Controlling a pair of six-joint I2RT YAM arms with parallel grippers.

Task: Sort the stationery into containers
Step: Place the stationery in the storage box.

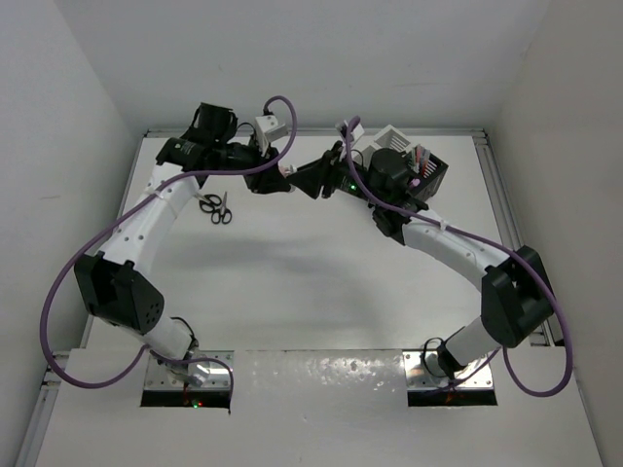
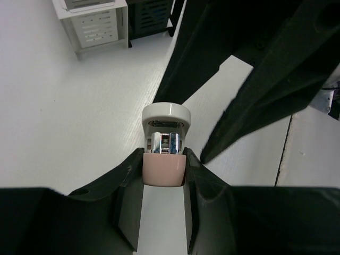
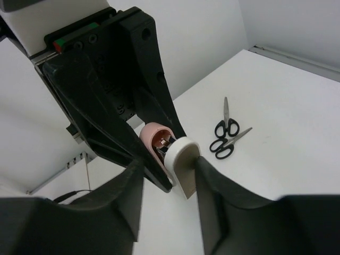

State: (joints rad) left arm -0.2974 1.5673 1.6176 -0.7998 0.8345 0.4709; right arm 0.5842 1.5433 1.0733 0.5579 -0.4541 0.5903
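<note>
A small pink-and-white stapler (image 2: 166,143) hangs in the air between my two grippers at the back middle of the table. My left gripper (image 2: 163,159) is shut on its pink end. My right gripper (image 3: 170,166) is open around its white end (image 3: 183,159). The white end touches one finger, with a gap to the other. The grippers meet tip to tip in the top view (image 1: 292,179). Two black-handled scissors (image 3: 227,135) lie close together on the table, left of the grippers in the top view (image 1: 216,207). The joined white box (image 1: 394,138) and black box (image 1: 435,175) stand at the back right.
The boxes also show in the left wrist view, white (image 2: 98,26) next to black (image 2: 149,16). Pens stand in the black box (image 1: 421,156). White walls close the table on the left, back and right. Purple cables loop over both arms.
</note>
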